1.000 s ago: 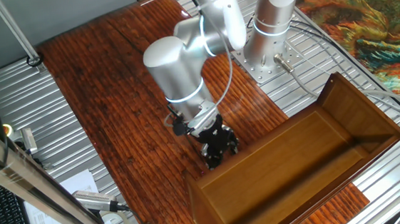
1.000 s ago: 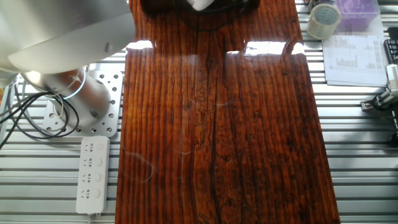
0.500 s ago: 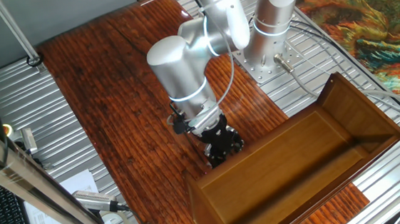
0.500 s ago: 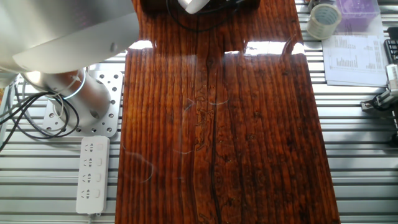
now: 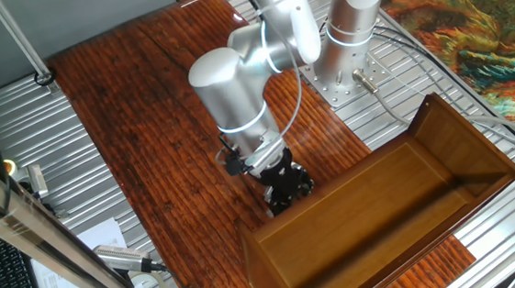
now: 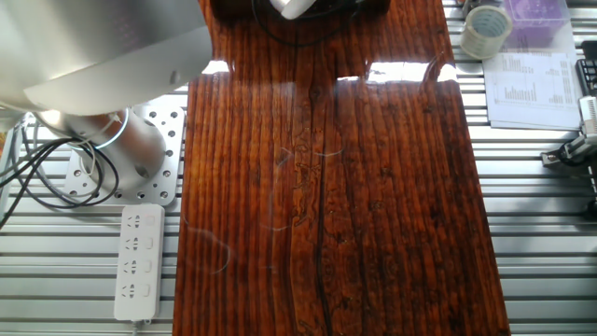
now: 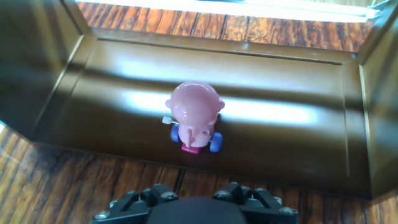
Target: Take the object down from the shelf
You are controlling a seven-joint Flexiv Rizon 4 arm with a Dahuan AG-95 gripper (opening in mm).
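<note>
In the hand view the object (image 7: 194,118), a small rounded pink toy with purple-blue wheels, stands on the dark brown panel of the shelf (image 7: 292,137), close to its near edge. The two black fingers of my gripper (image 7: 194,202) show at the bottom edge, just short of the object; their tips are in view. In one fixed view the gripper (image 5: 286,186) hangs low at the open front of the shelf (image 5: 400,197), a brown wooden open box lying on the table. The object is hidden there.
The reddish striped tabletop (image 6: 326,187) runs through the other fixed view, with the arm's base (image 6: 112,140) and a power strip (image 6: 138,261) at the left. A tape roll (image 6: 487,30) and papers lie at the top right. The shelf's side walls (image 7: 37,62) flank the object.
The arm has shifted slightly to the right, toward the shelf, since one second ago. It has barely moved in the last half second.
</note>
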